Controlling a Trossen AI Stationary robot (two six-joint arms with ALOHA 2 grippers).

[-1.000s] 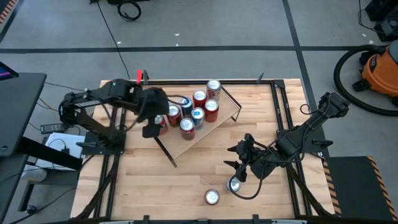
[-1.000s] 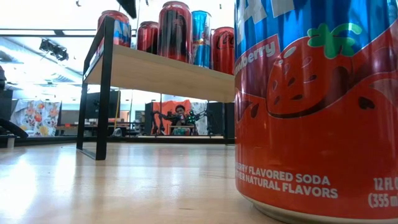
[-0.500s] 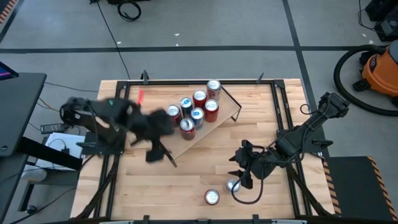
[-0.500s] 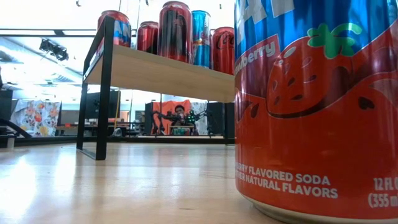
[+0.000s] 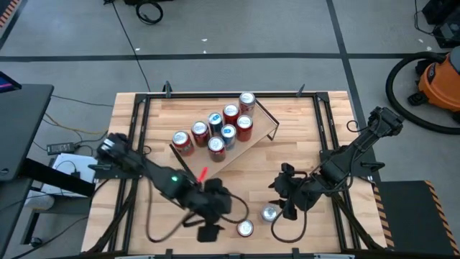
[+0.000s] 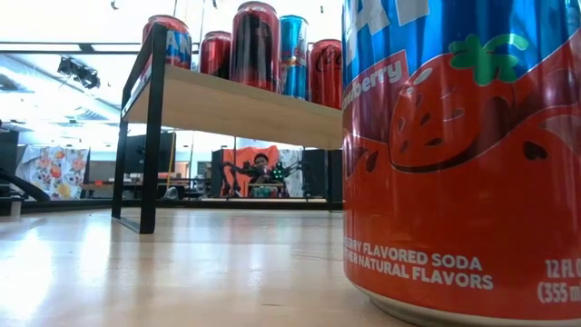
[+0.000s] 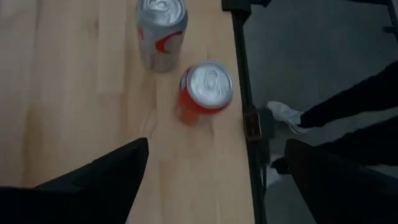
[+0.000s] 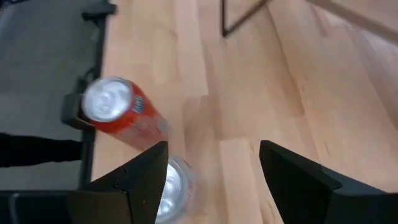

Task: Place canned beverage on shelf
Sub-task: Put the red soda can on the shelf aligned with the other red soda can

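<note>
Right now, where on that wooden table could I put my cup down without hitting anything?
The bare light-wood tabletop between the far rail and the right arm is free. So is the near-left corner. It is crowded on the light-wood shelf with black wire legs, packed with cans, and near the front edge, where both grippers flank two loose cans.

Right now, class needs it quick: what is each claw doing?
Left claw: open, empty, near the orange can.
Right claw: open, empty, by the silver can.
</note>
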